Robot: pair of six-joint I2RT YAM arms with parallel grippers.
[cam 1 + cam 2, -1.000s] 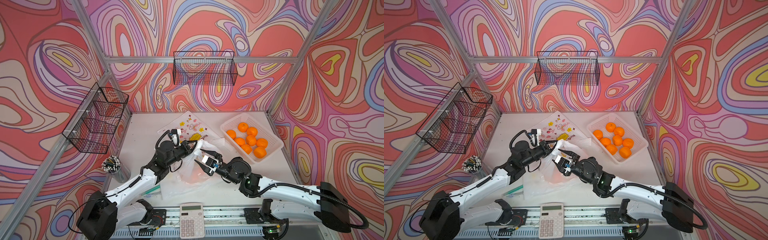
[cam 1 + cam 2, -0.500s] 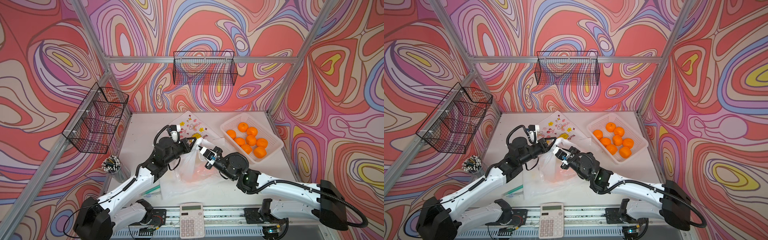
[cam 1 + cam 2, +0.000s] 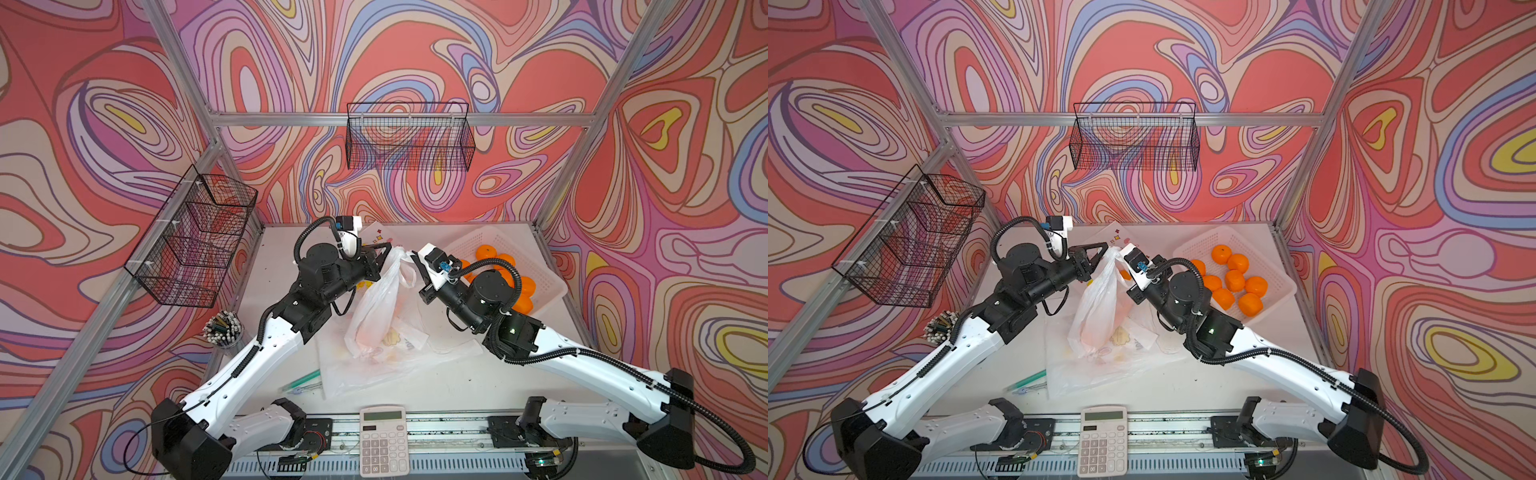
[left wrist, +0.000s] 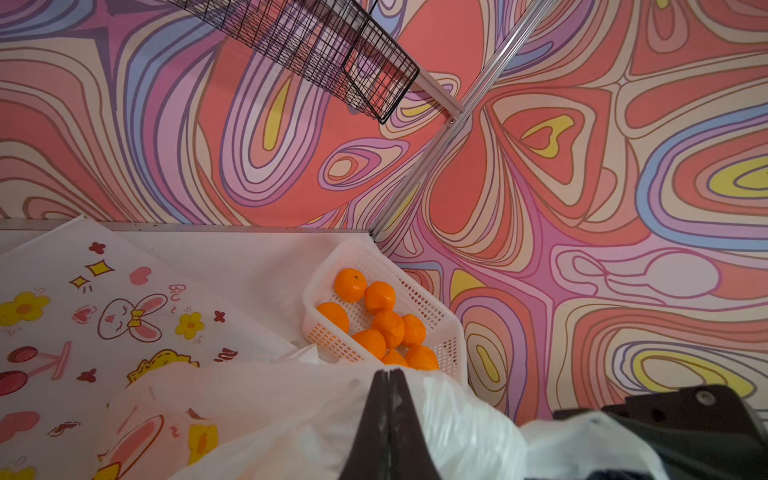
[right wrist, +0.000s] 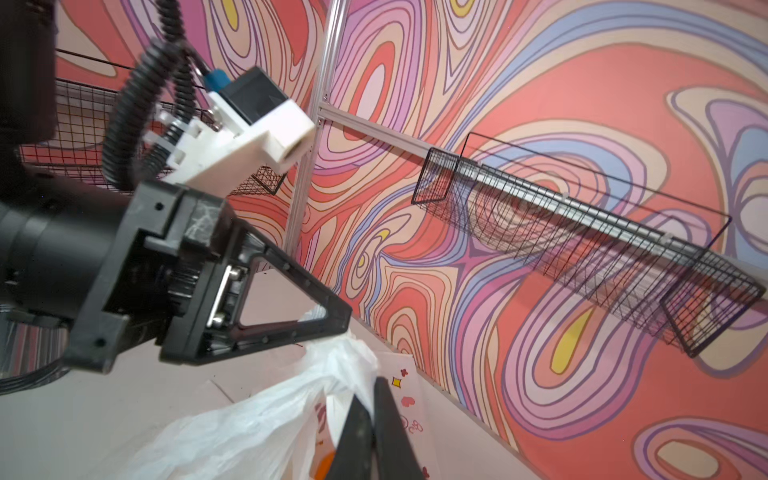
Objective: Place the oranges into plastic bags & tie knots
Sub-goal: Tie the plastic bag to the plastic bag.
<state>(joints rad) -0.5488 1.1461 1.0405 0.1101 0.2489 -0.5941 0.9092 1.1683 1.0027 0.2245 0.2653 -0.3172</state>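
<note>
Nearest us, a spare bag [image 3: 365, 376] lies flat and unfilled on the table [image 3: 457, 390]. Above it we hold the filled bag [image 3: 376, 307] upright. The left gripper [image 3: 387, 246] and right gripper [image 5: 374, 386] are each pinched tight on its top, close together. An orange glow low inside suggests fruit, but we cannot count it. We see no knot, so we judge tying barely begun. Far right, the white basket [image 3: 1262, 257] holds about eight oranges [image 3: 1235, 280]. Beyond, another printed bag [image 4: 124, 307] lies flat.
</note>
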